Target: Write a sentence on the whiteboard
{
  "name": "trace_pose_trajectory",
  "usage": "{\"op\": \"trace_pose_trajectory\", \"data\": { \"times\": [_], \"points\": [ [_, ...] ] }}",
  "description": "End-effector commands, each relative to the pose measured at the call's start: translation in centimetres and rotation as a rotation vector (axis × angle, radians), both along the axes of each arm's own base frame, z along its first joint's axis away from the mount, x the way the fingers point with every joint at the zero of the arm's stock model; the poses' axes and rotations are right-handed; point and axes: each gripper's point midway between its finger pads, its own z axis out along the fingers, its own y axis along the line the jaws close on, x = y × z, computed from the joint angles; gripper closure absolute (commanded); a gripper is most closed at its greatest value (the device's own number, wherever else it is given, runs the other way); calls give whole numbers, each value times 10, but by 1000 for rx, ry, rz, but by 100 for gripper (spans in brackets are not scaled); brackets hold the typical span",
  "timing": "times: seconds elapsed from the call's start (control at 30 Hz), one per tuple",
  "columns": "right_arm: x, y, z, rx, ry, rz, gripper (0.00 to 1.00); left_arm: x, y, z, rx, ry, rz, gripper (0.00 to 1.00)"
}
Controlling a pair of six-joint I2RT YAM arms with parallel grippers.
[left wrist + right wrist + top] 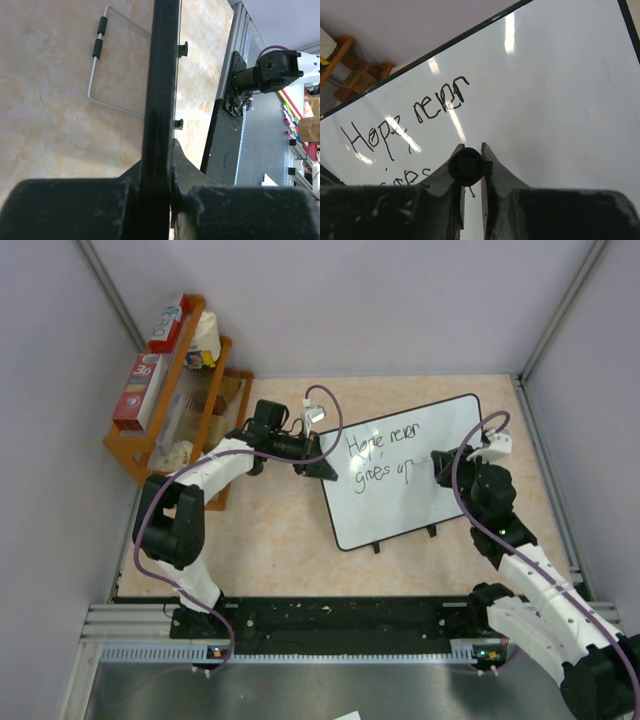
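- Jaws on the right gripper [471, 151] are pinched tight around a black marker [465, 168]. The right wrist cam sees it end-on as a round barrel, so I can't tell if the tip is actually touching the board.
- Left gripper [158, 196] jaws are clamped on the whiteboard [162, 75]. Its thin black rim runs straight up between the two fingers in the left wrist view.
- From overhead, the left gripper [318, 468] grabs the board's left edge, and the right gripper [440, 468] sits over the white surface just right of the writing.
- The sentence [384, 456] is on the left half of the board in two short lines, looks like "Hope never" over "gives up".
- The whiteboard [440, 508] sits mid-table, closer to the right edge, turned at an angle, with its two small feet [377, 547] toward the near edge.
- A wire stand [98, 65] with two black sleeves shows behind the board, over the tabletop [270, 560].
- A wooden rack [160, 440] with some boxes sits at the far left corner.
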Motion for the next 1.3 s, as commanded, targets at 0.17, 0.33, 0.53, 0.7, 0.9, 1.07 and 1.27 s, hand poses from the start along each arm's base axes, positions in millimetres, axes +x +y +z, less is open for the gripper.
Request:
{"op": "trace_pose_trajectory", "data": {
  "times": [0.17, 0.33, 0.53, 0.7, 0.9, 1.07, 1.27],
  "points": [
    [-5, 2, -15, 0, 36, 27, 100, 6, 35, -91, 376, -94, 62, 100],
    [-6, 6, -15, 16, 32, 45, 100, 6, 36, -91, 378, -94, 62, 100],
    [-7, 13, -11, 54, 21, 77, 100, 6, 35, -90, 377, -96, 63, 100],
    [-7, 14, -6, 73, 14, 80, 100, 7, 35, -90, 378, -98, 64, 100],
    [-19, 2, 23, 84, -58, 41, 100, 8, 36, -89, 383, -103, 69, 100],
    [-28, 0, 52, 97, -121, 46, 100, 10, 36, -89, 390, -108, 76, 100],
    [-29, 2, 56, 101, -124, 60, 100, 17, 42, -91, 427, -123, 113, 99]
  ]
}}
